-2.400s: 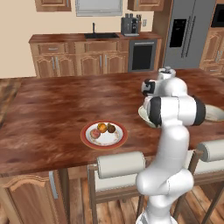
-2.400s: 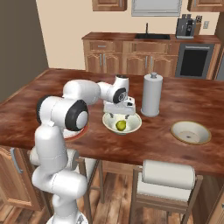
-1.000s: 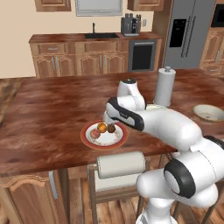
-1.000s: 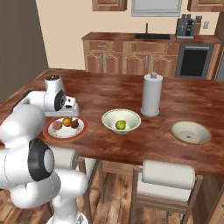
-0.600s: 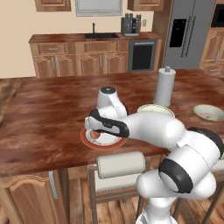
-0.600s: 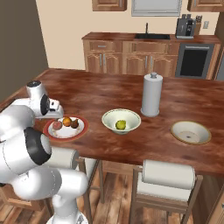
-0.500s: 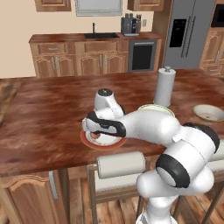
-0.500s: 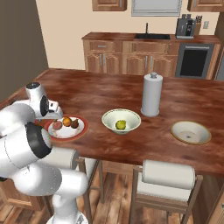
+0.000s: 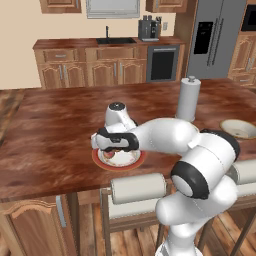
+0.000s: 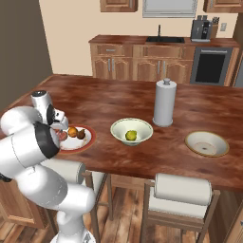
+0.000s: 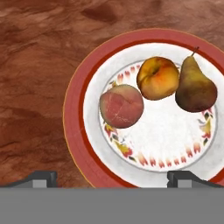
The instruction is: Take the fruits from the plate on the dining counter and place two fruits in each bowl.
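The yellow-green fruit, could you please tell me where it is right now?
In the right base view, the yellow-green fruit lies inside the cream bowl, between the plate and the paper towel roll.

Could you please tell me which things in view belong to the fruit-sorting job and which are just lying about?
Belong to the job:
plate
pinkish red fruit
orange fruit
dark brown pear
yellow-green fruit, already in the cream bowl
tan-rimmed bowl
open gripper above the plate

Just lying about:
paper towel roll
stools
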